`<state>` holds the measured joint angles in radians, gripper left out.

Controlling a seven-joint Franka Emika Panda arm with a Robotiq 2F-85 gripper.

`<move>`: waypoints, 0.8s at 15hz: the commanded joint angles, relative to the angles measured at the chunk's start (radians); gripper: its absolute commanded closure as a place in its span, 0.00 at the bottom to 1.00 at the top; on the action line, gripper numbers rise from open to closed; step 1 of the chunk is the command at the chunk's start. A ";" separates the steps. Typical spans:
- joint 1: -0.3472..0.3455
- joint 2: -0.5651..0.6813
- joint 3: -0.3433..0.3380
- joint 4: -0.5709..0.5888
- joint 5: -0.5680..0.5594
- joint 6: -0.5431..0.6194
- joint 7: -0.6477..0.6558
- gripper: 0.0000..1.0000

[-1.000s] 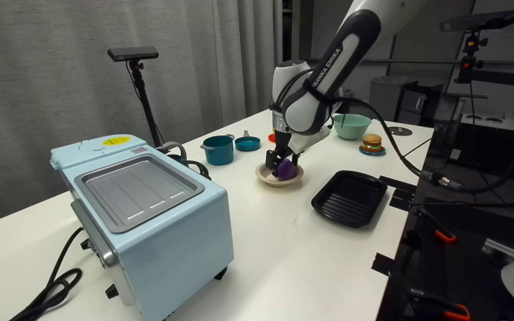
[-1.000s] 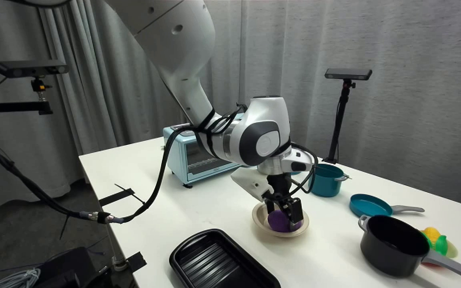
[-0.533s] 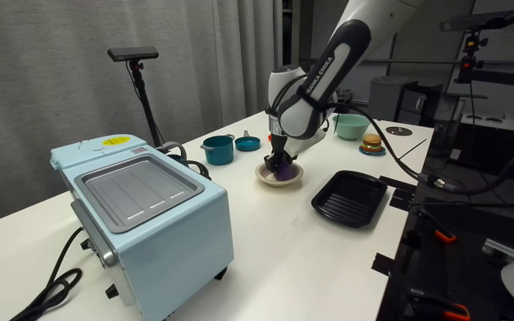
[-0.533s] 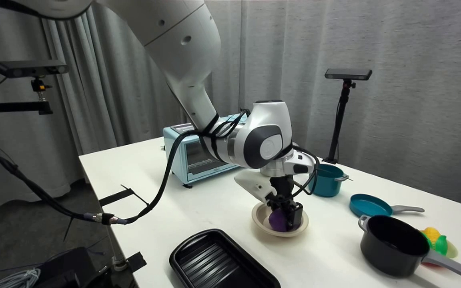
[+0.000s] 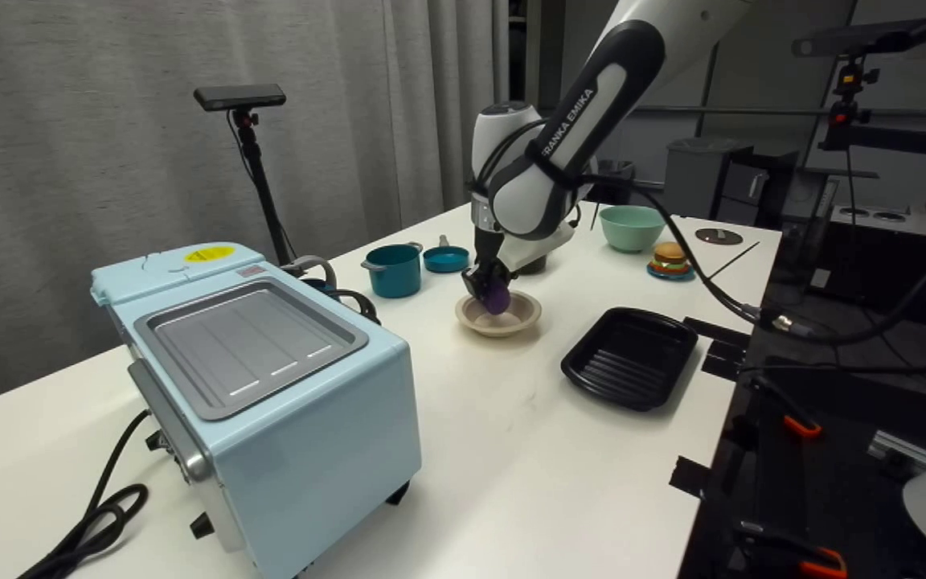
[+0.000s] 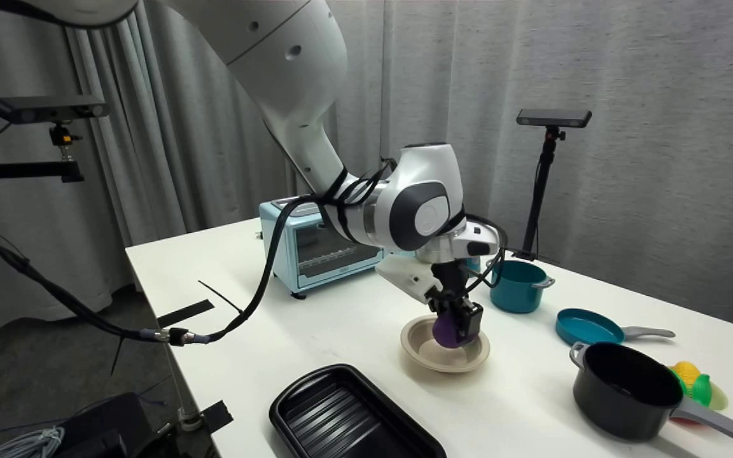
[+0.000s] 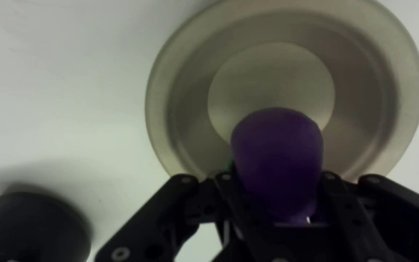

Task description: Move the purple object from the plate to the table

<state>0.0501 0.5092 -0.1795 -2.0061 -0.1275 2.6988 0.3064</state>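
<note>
In an exterior view, left to right on a white bench [image 6: 519, 394]: light-blue toaster oven [image 6: 322, 254], black ridged tray [image 6: 354, 416], beige plate [image 6: 430, 355]. Just above the plate, the claw [image 6: 457, 323] grips a rounded purple object [image 6: 445, 331]. Further right: teal pot [image 6: 514, 294], teal frying pan [image 6: 586, 326], dark saucepan [image 6: 618, 397].

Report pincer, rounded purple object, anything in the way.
Pincer closed on rounded purple object. Held over shallow round beige dish. Black rectangular ridged tray nearby, possible obstacle.
</note>
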 commanded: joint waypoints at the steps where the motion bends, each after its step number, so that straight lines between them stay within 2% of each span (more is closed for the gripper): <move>1: 0.005 -0.049 -0.004 0.017 0.018 -0.016 0.015 0.93; 5: 0.004 -0.110 -0.011 0.008 0.014 -0.004 0.036 0.93; 6: -0.027 -0.123 -0.008 0.036 0.027 -0.032 0.004 0.93; 12: -0.104 -0.218 -0.032 0.012 0.025 -0.047 -0.030 0.93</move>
<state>-0.0211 0.3459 -0.2032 -1.9752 -0.1151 2.6851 0.3147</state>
